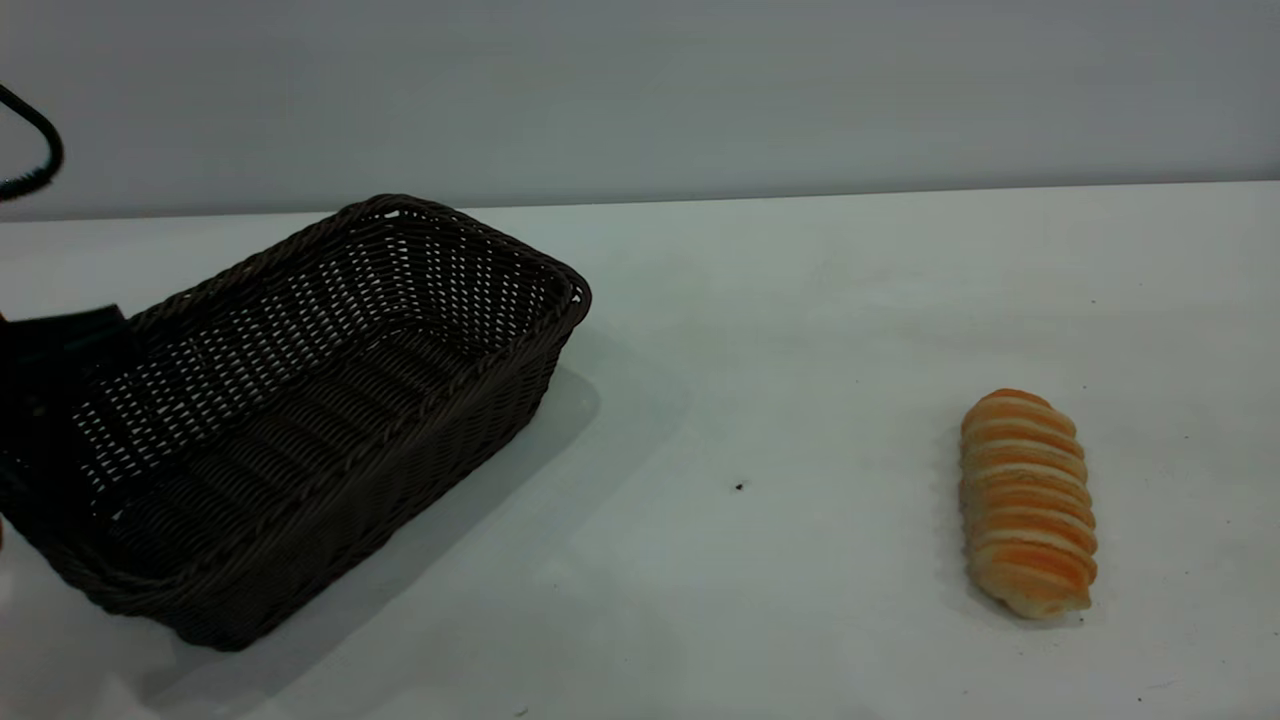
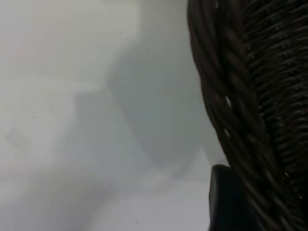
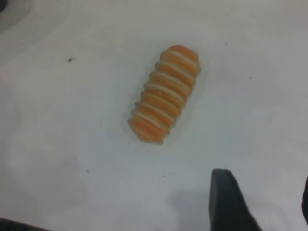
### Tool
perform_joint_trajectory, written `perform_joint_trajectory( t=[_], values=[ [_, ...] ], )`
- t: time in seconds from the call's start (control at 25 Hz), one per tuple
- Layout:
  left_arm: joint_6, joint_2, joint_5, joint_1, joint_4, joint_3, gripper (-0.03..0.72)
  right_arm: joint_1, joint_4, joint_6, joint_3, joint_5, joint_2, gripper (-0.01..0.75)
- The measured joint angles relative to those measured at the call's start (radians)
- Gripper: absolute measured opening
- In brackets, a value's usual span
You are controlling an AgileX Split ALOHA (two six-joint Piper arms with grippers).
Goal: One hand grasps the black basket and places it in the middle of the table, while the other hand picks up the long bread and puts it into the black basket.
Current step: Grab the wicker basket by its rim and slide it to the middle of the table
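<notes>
The left gripper (image 1: 45, 340) sits at the table's left edge, a black mass against the basket's (image 1: 330, 400) left end. In the left wrist view one black finger (image 2: 224, 199) lies against the outside of the braided rim (image 2: 226, 96), so the gripper appears to straddle that rim, still part open, though its other finger is hidden behind the weave. The basket is tipped: its left end is raised off the table (image 1: 700, 350) and its right side rests low, casting a broad shadow toward the middle. It is empty. A looped black cable (image 1: 35, 150) hangs at the far left corner above it.

The right gripper is out of the exterior view. In its wrist view one black finger (image 3: 226, 202) shows, with a sliver of the other at the frame's edge; they stand well apart, gripping nothing, above bare table near the bread (image 3: 164, 94).

The bread lies flat near the right front of the table, well apart from the basket. A dark speck (image 1: 739, 486) lies on the table between the two.
</notes>
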Motion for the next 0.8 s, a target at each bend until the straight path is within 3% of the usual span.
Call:
perform_joint_trajectory(
  t=[0.28,0.36,0.56,0.8],
  values=[
    [0.001,0.085,-0.039,0.000,-0.025,-0.020,0.423,0.000,0.000,0.000,0.000,0.000,0.000,0.356],
    [0.000,0.099,-0.047,0.000,-0.026,-0.020,0.371,0.000,0.000,0.000,0.000,0.000,0.000,0.356],
    [-0.007,0.100,-0.099,0.000,-0.044,-0.030,0.153,0.000,0.000,0.000,0.000,0.000,0.000,0.356],
    [0.129,0.098,-0.023,-0.045,-0.073,-0.113,0.145,0.000,0.000,0.000,0.000,-0.016,0.000,0.356]
  ],
)
